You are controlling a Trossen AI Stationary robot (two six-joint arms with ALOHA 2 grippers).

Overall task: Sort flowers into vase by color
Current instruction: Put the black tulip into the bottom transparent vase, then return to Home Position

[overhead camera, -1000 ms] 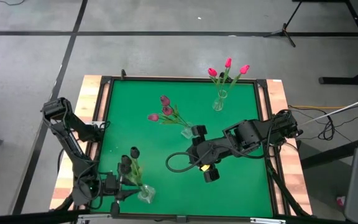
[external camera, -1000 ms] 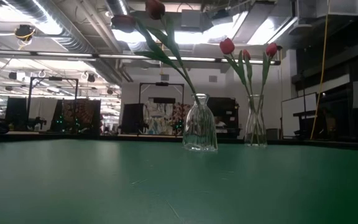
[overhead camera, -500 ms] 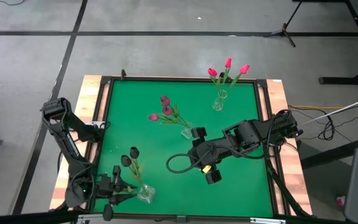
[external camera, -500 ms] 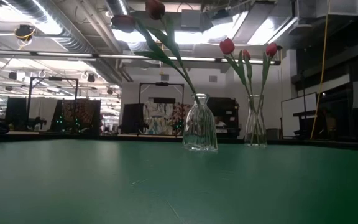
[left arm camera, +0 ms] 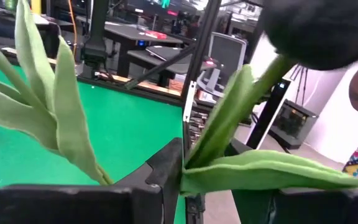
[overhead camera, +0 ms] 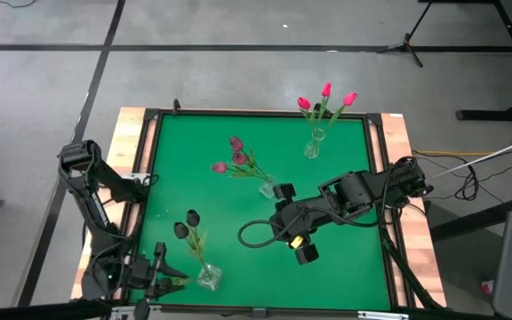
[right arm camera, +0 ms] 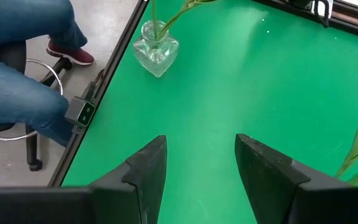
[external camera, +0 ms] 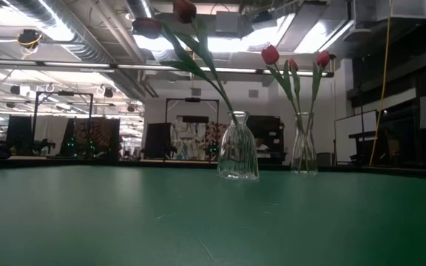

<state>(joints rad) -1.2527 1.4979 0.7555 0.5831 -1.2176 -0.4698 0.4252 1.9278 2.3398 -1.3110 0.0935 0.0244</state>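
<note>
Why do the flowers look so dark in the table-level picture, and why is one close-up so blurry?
Low view: bright ceiling lights behind the two glass vases backlight the tulips, dimming them. Left wrist view: a near-black tulip head sits so close that it is out of focus, while its green leaves show fairly clearly.

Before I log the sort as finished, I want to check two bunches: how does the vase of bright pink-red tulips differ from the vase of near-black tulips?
The pink-red tulips have bright heads; the near-black tulips have dark ones. The pink-red bunch stands at the table's far edge in a slim vase, clear of both arms; the near-black bunch stands at the near left corner in a squat vase, with the left gripper beside its stems. Both vases are clear glass, and each bunch is one colour.
</note>
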